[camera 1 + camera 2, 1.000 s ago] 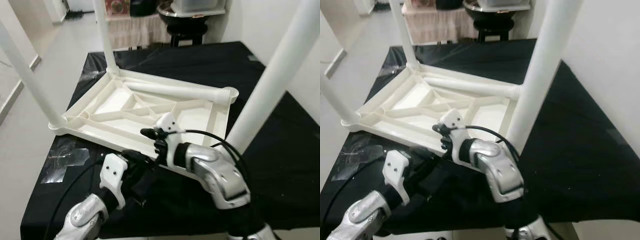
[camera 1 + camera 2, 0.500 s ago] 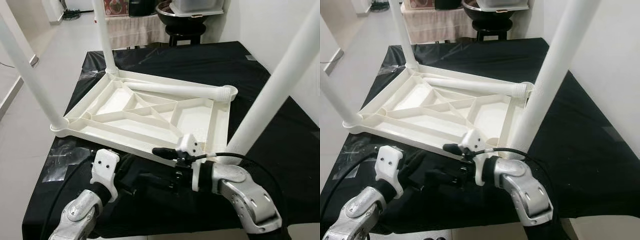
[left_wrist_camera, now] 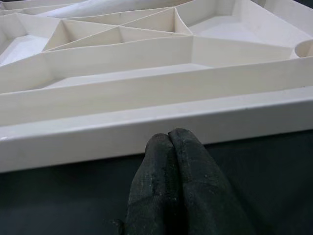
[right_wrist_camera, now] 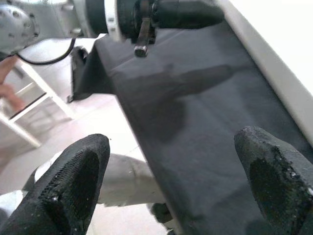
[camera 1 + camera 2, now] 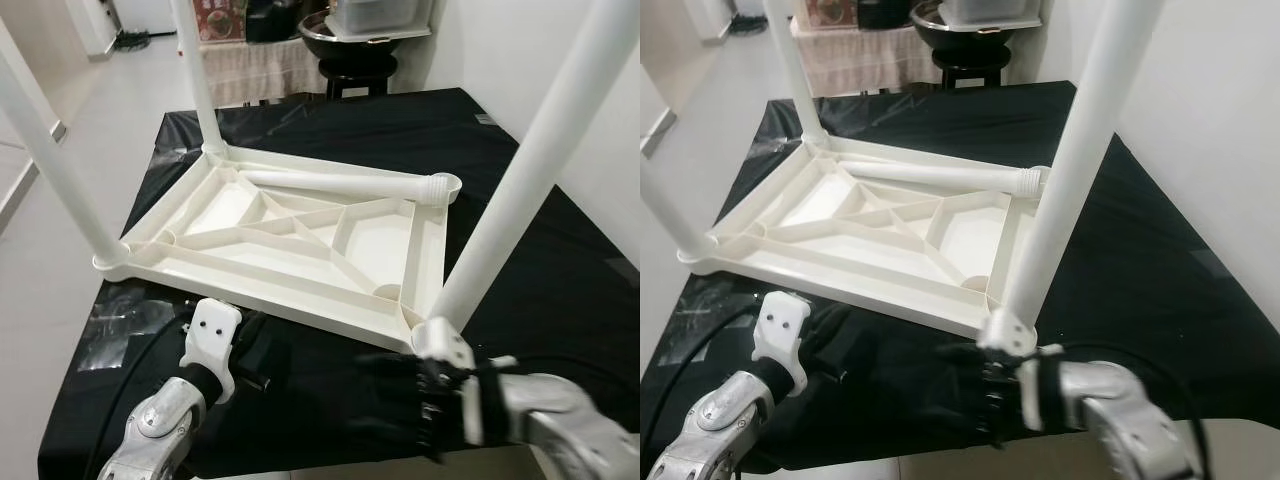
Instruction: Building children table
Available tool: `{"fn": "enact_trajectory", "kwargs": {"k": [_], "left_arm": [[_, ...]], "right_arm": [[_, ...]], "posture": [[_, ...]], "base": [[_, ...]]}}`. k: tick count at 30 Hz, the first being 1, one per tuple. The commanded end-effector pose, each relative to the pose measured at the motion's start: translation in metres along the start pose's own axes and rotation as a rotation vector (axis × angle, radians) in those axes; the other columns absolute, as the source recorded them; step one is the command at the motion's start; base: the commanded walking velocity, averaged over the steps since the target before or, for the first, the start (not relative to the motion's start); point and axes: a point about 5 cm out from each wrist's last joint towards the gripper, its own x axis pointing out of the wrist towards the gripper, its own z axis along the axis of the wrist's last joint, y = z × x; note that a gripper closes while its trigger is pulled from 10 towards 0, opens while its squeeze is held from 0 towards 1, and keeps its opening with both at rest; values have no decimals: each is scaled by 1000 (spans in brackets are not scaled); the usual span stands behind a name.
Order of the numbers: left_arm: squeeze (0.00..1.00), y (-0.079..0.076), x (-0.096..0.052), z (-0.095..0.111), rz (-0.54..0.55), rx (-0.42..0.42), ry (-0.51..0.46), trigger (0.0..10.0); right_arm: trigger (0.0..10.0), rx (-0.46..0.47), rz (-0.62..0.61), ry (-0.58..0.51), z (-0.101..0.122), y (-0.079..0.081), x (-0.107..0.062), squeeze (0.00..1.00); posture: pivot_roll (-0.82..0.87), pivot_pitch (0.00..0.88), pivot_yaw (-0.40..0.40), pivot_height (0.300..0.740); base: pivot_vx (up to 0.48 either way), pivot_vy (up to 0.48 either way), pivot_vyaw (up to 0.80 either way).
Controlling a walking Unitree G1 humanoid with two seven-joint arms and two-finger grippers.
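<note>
The white moulded-plastic children's table top (image 5: 300, 235) lies upside down on the black-covered table (image 5: 520, 160), ribbed underside up. Three white tubular plastic legs stand in its corner sockets: one at the far corner (image 5: 195, 75), one at the left corner (image 5: 55, 160) and one at the near right corner (image 5: 530, 170). A fourth white leg (image 5: 350, 183) lies loose along the far edge, its end by the socket that still looks open.

It looks light and stiff but hollow, probably smooth and a little slippery. The upright legs would likely lever the sockets if pushed sideways. The loose leg seems best taken mid-shaft, the frame by its thick rim or a rib.

The left claw (image 3: 168, 152), fingers pressed together on nothing, points at the near rim, just beside it. The right claw (image 4: 166, 161) hovers low near the base of the near right leg, fingers spread wide and empty.

The black cloth looks soft and may drag. Pale tiled floor (image 5: 100, 100) surrounds the table, with a skirted stand (image 5: 255, 60) and a dark stool (image 5: 360, 70) beyond it and a white wall (image 5: 510, 50) close on the right.
</note>
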Motion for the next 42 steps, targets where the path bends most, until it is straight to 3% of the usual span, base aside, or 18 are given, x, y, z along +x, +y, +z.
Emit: {"fn": "enact_trajectory", "kwargs": {"k": [1, 2, 4, 5, 7, 11, 13, 15, 17, 25, 26, 28, 29, 31, 33, 36, 41, 42], "left_arm": [[0, -1, -1, -6, -13, -10, 33, 10000], [0, -1, -1, -6, -13, -10, 33, 10000], [0, -1, -2, -6, -26, -7, 37, 10000], [0, -1, -2, -6, -26, -7, 37, 10000], [0, -1, -3, -6, -38, 0, 38, 10000], [0, -1, -2, -6, -44, 3, 38, 10000], [0, -1, -2, -6, -44, 3, 38, 10000], [0, -1, -2, -5, -50, 5, 36, 10000], [0, -1, -2, -5, -51, 6, 35, 10000], [0, -1, -2, -5, -51, 6, 35, 10000], [0, -1, -2, -5, -52, 7, 35, 10000], [0, 0, -3, -4, -54, 11, 36, 10000], [0, 0, -3, -4, -54, 11, 36, 10000], [0, 0, -4, -3, -52, 14, 36, 10000], [0, 0, -4, -3, -51, 14, 36, 10000], [0, 0, -5, -3, -48, 14, 36, 10000], [0, 0, -5, -3, -46, 15, 36, 10000], [0, 0, -5, -3, -44, 16, 37, 10000]], "right_arm": [[10000, 4, 19, 24, -3, 3, -9, 0], [10000, 4, 19, 24, -3, 3, -9, 0], [10000, -6, -79, 229, -14, -1, -57, 0], [10000, -6, -79, 229, -14, -1, -57, 0], [10000, -12, -199, 433, -20, -7, -101, 0], [10000, -15, -273, 520, -19, -13, -122, 0], [10000, -15, -273, 520, -19, -13, -122, 0], [10000, -60, -365, 534, -6, -26, -138, 0], [10000, -100, -408, 502, 3, -32, -140, 0], [10000, -100, -408, 502, 3, -32, -140, 0], [10000, -146, -422, 423, 14, -38, -136, 0], [10000, -282, -262, 152, 45, -41, -84, 0], [10000, -282, -262, 152, 45, -41, -84, 0], [10000, -362, -137, 41, 62, -38, -49, 0], [10000, -376, -115, 33, 64, -37, -44, 0], [10000, -438, -63, -19, 75, -39, -19, 0], [10000, -459, 28, -44, 80, -32, 0, 0], [10000, -468, 124, -68, 82, -24, 17, 0]], "posture": [[-39, 148, 16, 740], [-39, 148, 16, 740], [-35, 150, 30, 740], [-35, 150, 30, 740], [-36, 151, 34, 740], [-36, 150, 36, 740], [-36, 150, 36, 740], [-30, 150, 37, 740], [-30, 150, 37, 740], [-30, 150, 37, 740], [-25, 151, 41, 740], [-8, 158, 46, 740], [-8, 158, 46, 740], [-1, 160, 43, 740], [-1, 160, 43, 740], [5, 164, 40, 740], [11, 168, 40, 740], [13, 169, 41, 740]], "base": [[0, 0, 0], [0, 0, 0], [0, 0, 0], [0, 0, 0], [0, 0, 0], [0, 0, 0], [0, 0, 0], [0, 0, 0], [0, 0, 0], [0, 0, 0], [0, 0, 0], [0, 0, 0], [0, 0, 0], [0, 0, 0], [0, 0, 0], [0, 0, 0], [0, 0, 0], [0, 0, 0]]}}
